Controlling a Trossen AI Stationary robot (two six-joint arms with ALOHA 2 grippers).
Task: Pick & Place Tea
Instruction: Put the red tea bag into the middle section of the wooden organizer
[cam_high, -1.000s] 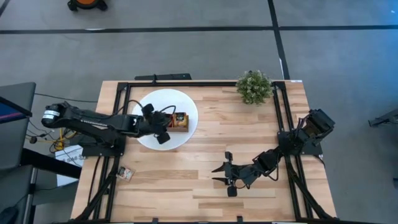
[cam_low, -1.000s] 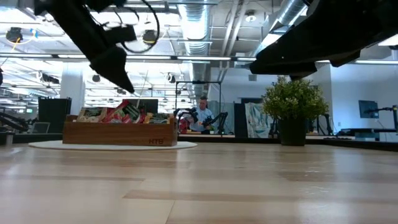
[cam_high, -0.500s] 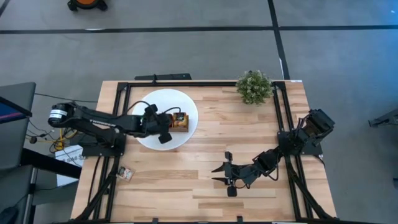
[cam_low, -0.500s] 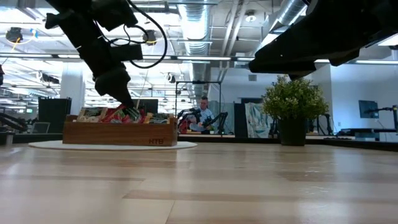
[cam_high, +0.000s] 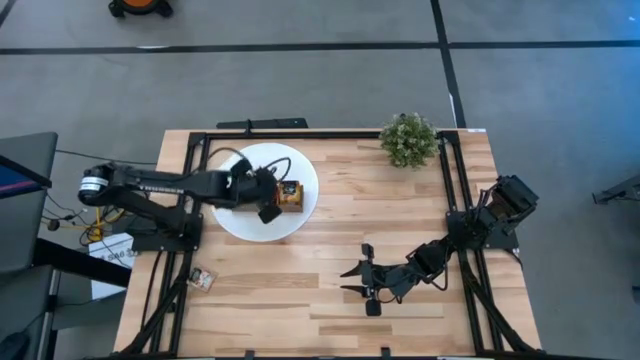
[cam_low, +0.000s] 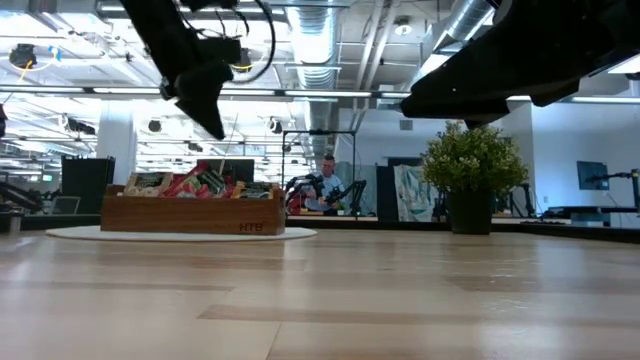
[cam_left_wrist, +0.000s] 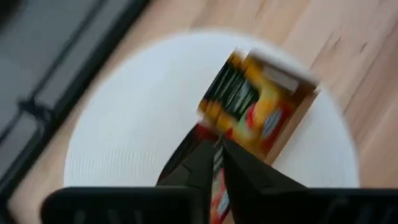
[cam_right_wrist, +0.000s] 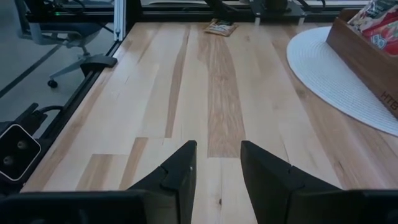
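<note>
Left gripper (cam_left_wrist: 214, 163) hangs above the wooden tray (cam_high: 289, 197), fingers pressed together. In the left wrist view a thin strip of red and white shows between the tips; possibly a tea sachet's edge, though I cannot tell for sure. The tray sits on the white disc (cam_high: 232, 218) at the desk's (cam_high: 330, 300) far left; the remaining tea sachets (cam_low: 195, 183) stand packed upright in it, red, green and yellow.

Handling judgement: sachets look light, thin and floppy, with slick wrappers. A pinch on a top corner or upper edge seems best, since neighbours crowd the flat faces; a loose grip could let one slip or drag a second along.

One stray sachet (cam_high: 203, 278) lies on the desk's near left edge. Right gripper (cam_right_wrist: 214, 163) waits low over the desk's middle, fingers apart, empty.
</note>
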